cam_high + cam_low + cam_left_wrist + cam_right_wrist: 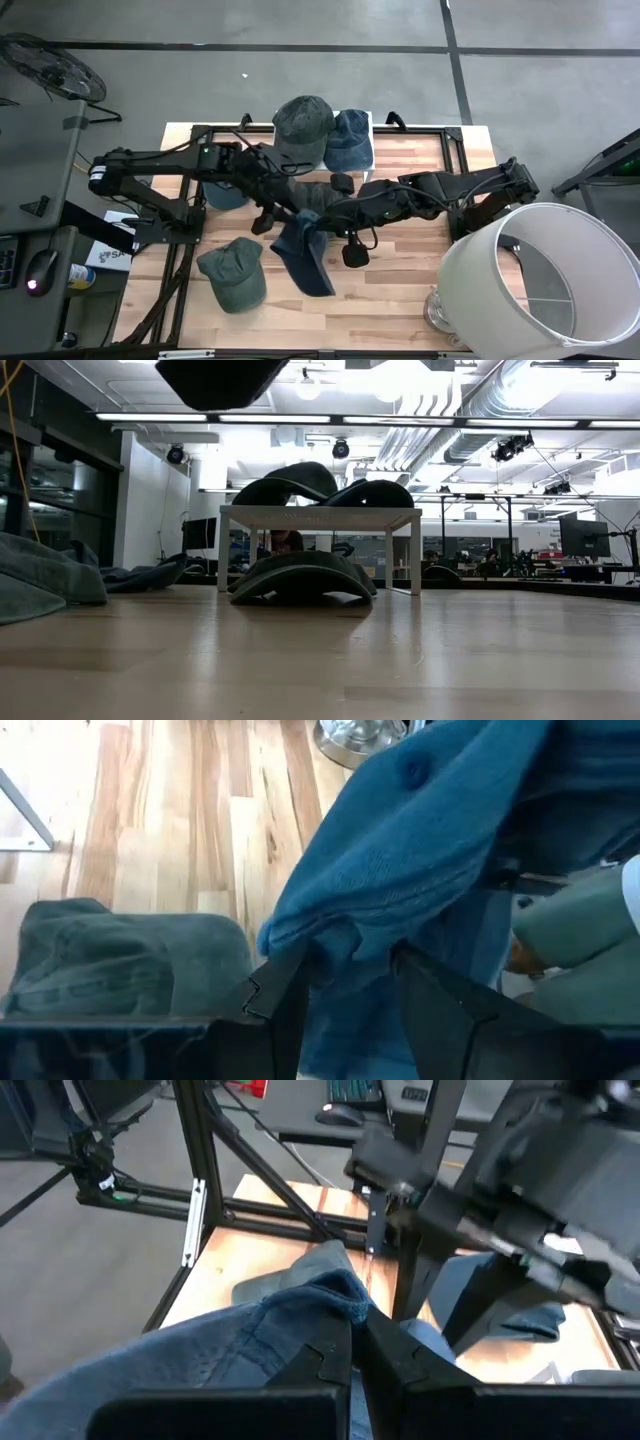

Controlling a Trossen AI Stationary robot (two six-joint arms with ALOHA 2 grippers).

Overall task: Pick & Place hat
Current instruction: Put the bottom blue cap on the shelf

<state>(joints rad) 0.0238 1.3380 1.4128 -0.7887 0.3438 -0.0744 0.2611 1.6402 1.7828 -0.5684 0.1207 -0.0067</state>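
A blue cap (305, 255) hangs in mid-air above the middle of the table, between my two grippers. My left gripper (286, 212) reaches in from the table's left, with bunched blue cloth (420, 850) between its fingers. My right gripper (323, 215) comes from the right and is shut on the same cap (200, 1350). A green cap (232, 272) lies crown up on the table near the near-left part. On a small white stand (372, 120) at the far edge sit another green cap (303, 125) and another blue cap (350, 140). My left gripper has a bunched fold of the blue cap's upper part (335, 948) between its two fingers (285, 1005), several layers thick. The cap hangs clear of the table below it. My right gripper pinches an edge of the same cap (345, 1295) between its shut fingers (325, 1360), coming level from the table's right; the cloth drapes slack toward the camera.
A large white lampshade (540, 280) stands at the near-right corner. A further blue cap (225, 195) lies under the left arm. A dark metal frame (190, 180) runs round the table's left and far sides. Bare wood (390, 290) shows between the hanging cap and the lampshade.
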